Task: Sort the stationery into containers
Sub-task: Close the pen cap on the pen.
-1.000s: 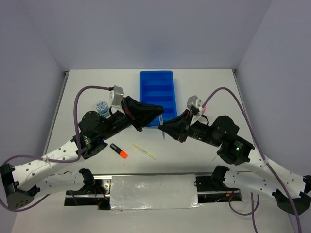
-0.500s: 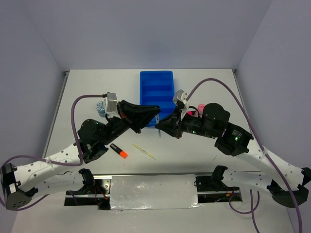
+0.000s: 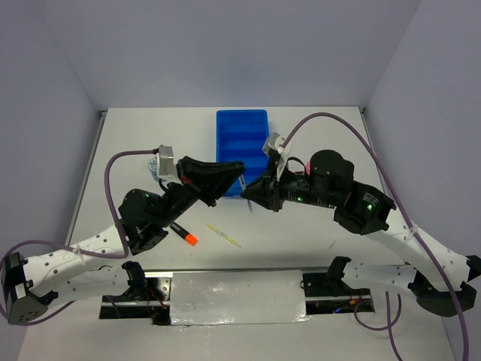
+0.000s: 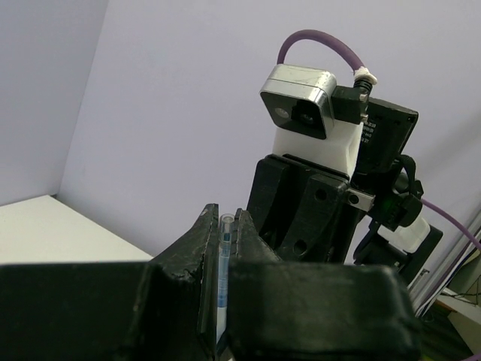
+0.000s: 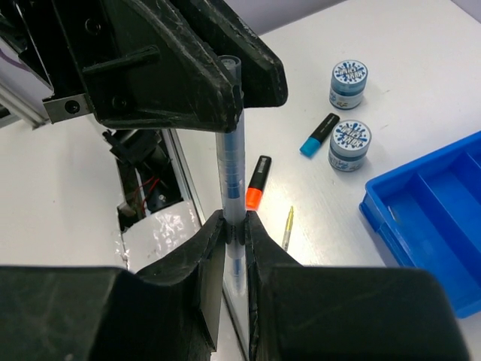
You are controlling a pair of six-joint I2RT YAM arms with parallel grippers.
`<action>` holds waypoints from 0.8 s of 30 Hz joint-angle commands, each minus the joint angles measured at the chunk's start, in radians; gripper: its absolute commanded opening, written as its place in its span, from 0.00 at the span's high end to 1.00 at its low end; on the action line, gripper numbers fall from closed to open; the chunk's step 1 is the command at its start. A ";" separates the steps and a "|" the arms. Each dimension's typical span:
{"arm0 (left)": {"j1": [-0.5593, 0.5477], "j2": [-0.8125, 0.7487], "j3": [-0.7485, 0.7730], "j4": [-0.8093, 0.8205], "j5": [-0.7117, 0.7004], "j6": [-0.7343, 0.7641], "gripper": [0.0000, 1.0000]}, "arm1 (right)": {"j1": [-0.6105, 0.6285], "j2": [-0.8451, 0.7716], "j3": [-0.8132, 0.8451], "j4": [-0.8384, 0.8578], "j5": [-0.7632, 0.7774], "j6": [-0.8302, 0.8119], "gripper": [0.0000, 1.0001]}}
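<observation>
Clamping my left end effector shut on one end of a thin clear pen – my right end effector clenched on it further along – I hold it off the tabletop, by the near end of the blue tray.

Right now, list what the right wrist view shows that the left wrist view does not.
Only the right wrist view: the bright blue divided plastic tray, two round blue-patterned tubs, a black marker with a blue end, a black marker with an orange end, and a thin pale stick. Only the left wrist view: the right arm's silver wrist camera and purple cable. Both: the slim clear plastic pen, gripped by the left gripper and the right gripper.
</observation>
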 commanded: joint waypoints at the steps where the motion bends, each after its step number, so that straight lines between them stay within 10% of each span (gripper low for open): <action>1: -0.070 0.083 -0.115 -0.377 0.167 -0.043 1.00 | -0.027 -0.022 0.197 0.556 0.120 0.028 1.00; 16: -0.079 0.004 0.014 -0.584 -0.039 0.009 1.00 | -0.061 -0.056 0.018 0.426 -0.165 -0.194 1.00; 21: -0.079 -0.021 0.175 -0.713 -0.304 0.001 0.68 | -0.063 -0.083 -0.137 0.321 -0.123 -0.293 1.00; 24: -0.079 -0.035 0.238 -0.709 -0.346 0.010 0.29 | -0.063 -0.053 -0.137 0.266 -0.148 -0.304 1.00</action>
